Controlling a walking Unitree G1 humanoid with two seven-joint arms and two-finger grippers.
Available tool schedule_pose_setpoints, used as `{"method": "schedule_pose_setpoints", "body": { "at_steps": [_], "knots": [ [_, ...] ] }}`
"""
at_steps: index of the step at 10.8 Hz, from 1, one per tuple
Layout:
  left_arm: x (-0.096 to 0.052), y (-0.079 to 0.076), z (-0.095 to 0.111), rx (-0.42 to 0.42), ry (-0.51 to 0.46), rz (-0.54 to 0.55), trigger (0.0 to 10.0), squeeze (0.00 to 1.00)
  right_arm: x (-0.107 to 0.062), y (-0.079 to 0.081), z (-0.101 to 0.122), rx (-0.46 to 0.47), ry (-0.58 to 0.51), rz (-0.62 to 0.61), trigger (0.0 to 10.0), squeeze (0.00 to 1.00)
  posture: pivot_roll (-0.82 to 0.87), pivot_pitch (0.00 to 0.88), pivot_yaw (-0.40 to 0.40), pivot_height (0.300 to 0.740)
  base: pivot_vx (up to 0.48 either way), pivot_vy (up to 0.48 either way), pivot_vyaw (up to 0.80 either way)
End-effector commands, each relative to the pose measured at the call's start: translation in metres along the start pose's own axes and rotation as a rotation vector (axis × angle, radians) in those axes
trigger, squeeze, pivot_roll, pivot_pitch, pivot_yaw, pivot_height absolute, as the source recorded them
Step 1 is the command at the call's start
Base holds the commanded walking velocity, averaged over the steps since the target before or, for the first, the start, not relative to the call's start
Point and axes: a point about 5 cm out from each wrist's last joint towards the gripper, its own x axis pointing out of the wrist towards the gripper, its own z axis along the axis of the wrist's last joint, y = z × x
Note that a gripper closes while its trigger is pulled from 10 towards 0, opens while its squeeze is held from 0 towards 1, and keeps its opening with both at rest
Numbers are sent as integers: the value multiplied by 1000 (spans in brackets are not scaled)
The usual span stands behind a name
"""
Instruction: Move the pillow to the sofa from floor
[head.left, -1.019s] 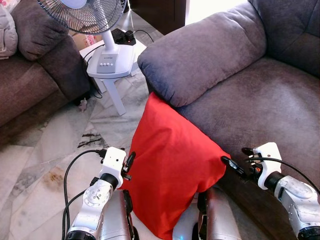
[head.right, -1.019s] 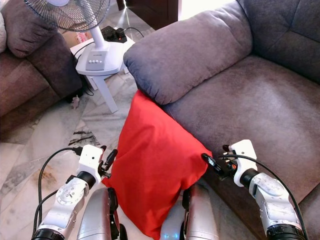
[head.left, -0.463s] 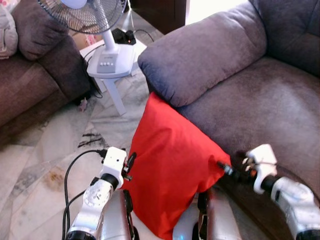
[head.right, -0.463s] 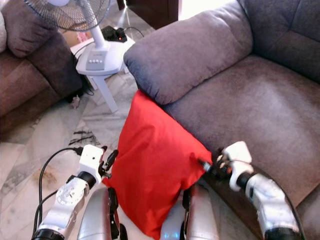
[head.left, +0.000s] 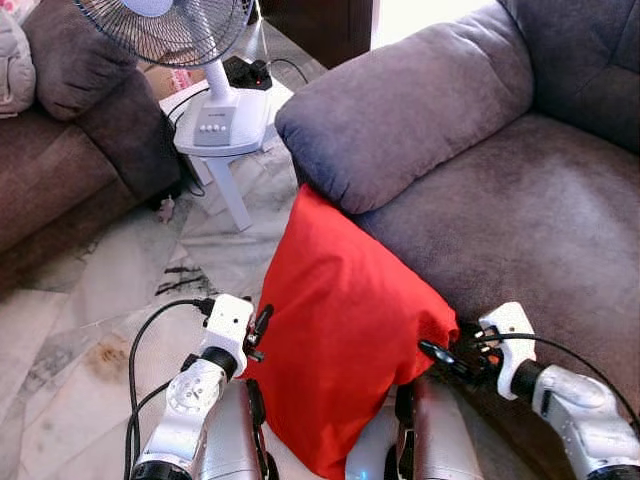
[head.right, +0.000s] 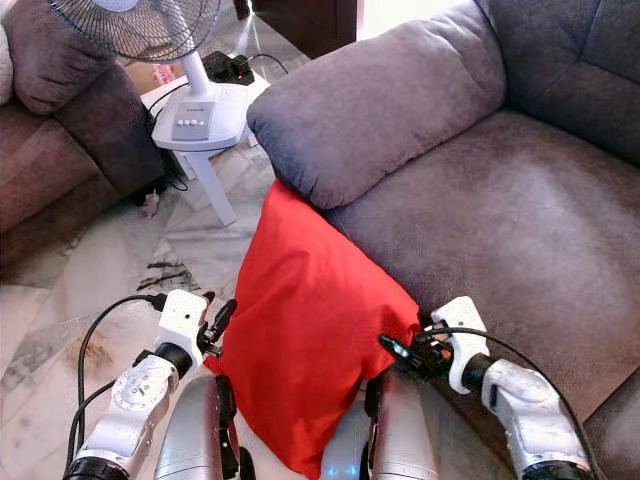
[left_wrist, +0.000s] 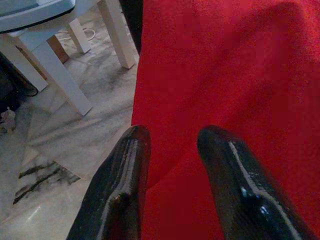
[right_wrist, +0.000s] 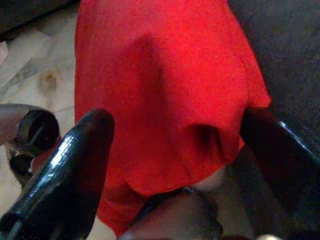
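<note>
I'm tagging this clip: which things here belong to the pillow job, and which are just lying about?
Job:
pillow, red, leaning on the sofa front
sofa, grey
left gripper, open at the pillow's edge
right gripper, open at its corner

Lying about:
fan on a white stool
power strip
brown couch

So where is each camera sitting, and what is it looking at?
Left eye view: on the head, looking down at the red pillow leaning on the sofa; both silver arms show.
Right eye view: beside it, same scene.
Left wrist view: looks along the left gripper, fingers open at the pillow's edge.
Right wrist view: looks along the right gripper, open around the pillow's corner.
All four share the pillow.
</note>
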Motion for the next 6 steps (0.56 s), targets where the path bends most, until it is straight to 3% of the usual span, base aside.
{"method": "schedule_pose_setpoints", "body": {
  "at_steps": [1,3,6],
  "knots": [
    [-3,1,-5,2,26,-4,10000,0,2,0,0,-9,-12,-28,10000,0,46,216,94,553,0,0,0],
    [-3,-1,-6,4,28,-7,10000,0,9,-1,-1,-14,-13,-94,10000,0,47,215,93,553,0,0,0],
    [-2,-2,-6,7,29,-11,10000,0,23,13,-12,-15,22,-100,10000,0,50,214,91,553,0,0,0]
  ]
}}
